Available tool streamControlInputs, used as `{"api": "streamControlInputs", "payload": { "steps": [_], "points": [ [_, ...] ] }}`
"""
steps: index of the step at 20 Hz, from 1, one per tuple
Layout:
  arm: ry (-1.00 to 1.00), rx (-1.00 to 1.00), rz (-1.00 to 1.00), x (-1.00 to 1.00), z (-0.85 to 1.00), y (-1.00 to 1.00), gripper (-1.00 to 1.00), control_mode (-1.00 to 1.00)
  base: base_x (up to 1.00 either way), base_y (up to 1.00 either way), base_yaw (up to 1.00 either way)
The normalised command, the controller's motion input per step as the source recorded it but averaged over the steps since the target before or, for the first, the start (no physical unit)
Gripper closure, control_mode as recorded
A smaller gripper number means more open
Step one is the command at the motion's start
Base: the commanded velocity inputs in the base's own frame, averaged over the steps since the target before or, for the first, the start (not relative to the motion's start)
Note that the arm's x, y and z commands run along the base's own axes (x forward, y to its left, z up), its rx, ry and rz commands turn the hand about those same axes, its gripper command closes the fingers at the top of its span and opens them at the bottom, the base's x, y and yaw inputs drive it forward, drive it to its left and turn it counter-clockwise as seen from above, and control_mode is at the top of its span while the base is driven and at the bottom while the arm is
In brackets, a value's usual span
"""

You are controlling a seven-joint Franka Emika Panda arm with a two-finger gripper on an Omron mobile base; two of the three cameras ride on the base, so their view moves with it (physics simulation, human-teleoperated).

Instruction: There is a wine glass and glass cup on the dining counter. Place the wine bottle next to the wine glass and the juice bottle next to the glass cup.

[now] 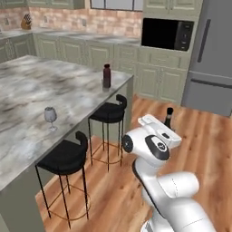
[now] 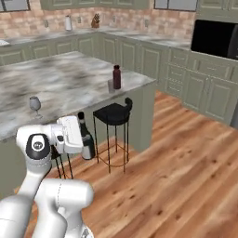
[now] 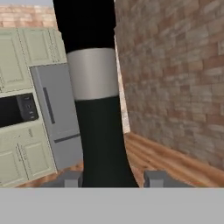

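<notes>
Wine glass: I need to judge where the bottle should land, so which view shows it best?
The left base view: the wine glass stands upright and unobstructed on the dining counter, bowl, stem and foot readable. In the right base view it is smaller, near the left edge.

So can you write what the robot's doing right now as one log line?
tool: shut on wine bottle | bottle: off counter, above floor | wine glass: on counter, alone | juice bottle: by glass cup

The dark wine bottle (image 2: 85, 139) stands upright off the dining counter (image 1: 31, 86), above the floor. The maroon juice bottle (image 1: 107, 75) and clear stemmed wine glass (image 1: 50, 116) stand on the counter, well apart.
</notes>
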Motion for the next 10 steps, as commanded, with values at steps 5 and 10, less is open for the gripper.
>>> {"api": "streamControlInputs", "payload": {
  "steps": [5, 10],
  "points": [
    [0.00, 0.00, 0.00, 0.00, 0.00, 0.00, 1.00, 1.00, 0.62, -0.17, 0.52],
    [0.00, 0.00, 0.00, 0.00, 0.00, 0.00, 1.00, 1.00, 0.53, -0.09, 0.66]
  ]
}}
